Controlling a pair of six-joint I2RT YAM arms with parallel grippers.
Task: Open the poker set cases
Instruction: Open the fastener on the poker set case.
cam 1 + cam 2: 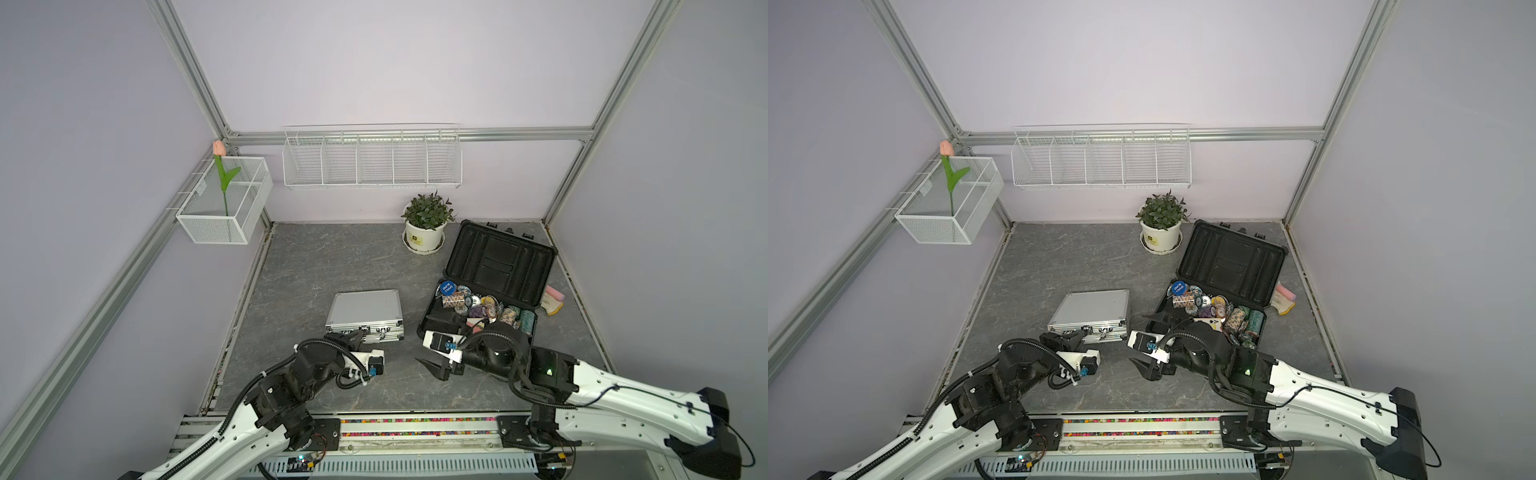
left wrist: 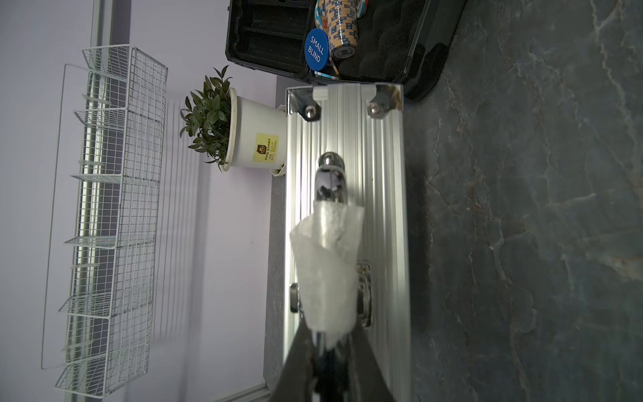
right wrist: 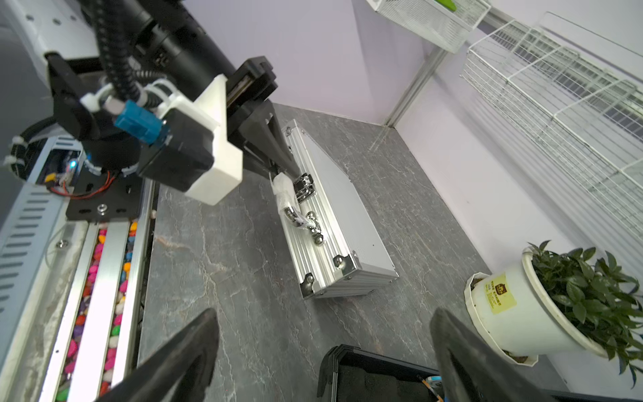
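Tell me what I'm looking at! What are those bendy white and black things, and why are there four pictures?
Those are two robot arms, each ending in a pincher called a gripper. Two pictures come from two cameras up high, looking down on the whole grey table. The other two come from little cameras on the arms' wrists, so they see things close up. On the table lie a silver case, lid down, and a black case, open, with colourful poker chips inside. A potted plant stands at the back. The left gripper is pinched shut on the silver case's handle, which has white wrapping on it. The right gripper is wide open and holds nothing.
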